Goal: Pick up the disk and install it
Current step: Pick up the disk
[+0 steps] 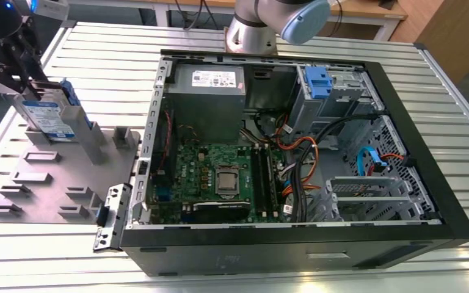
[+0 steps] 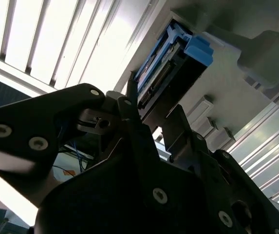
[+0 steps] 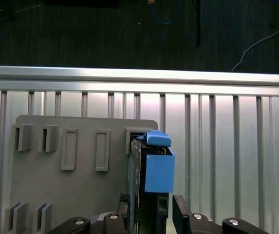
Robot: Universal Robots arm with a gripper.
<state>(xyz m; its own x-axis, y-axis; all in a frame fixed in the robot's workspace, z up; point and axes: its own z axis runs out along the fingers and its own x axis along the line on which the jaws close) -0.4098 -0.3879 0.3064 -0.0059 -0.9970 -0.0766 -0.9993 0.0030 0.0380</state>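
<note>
Exterior view: disk [image 1: 47,119] stands on edge just beneath the tool [image 1: 39,90].

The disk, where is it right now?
At the exterior view's left, the disk stands on edge on the grey fixture plate, outside the open computer case, the hand at its top.

Disk [image 1: 46,116]: bare silver metal, paper label, smooth blue plastic rails. Holder plate [image 1: 51,183] beside the computer case [image 1: 300,259]: matt grey plastic. Case shell: matt black. Table [image 1: 120,49] under the case: ribbed bright metal. Gripper [image 1: 35,90]: matt black.
</note>
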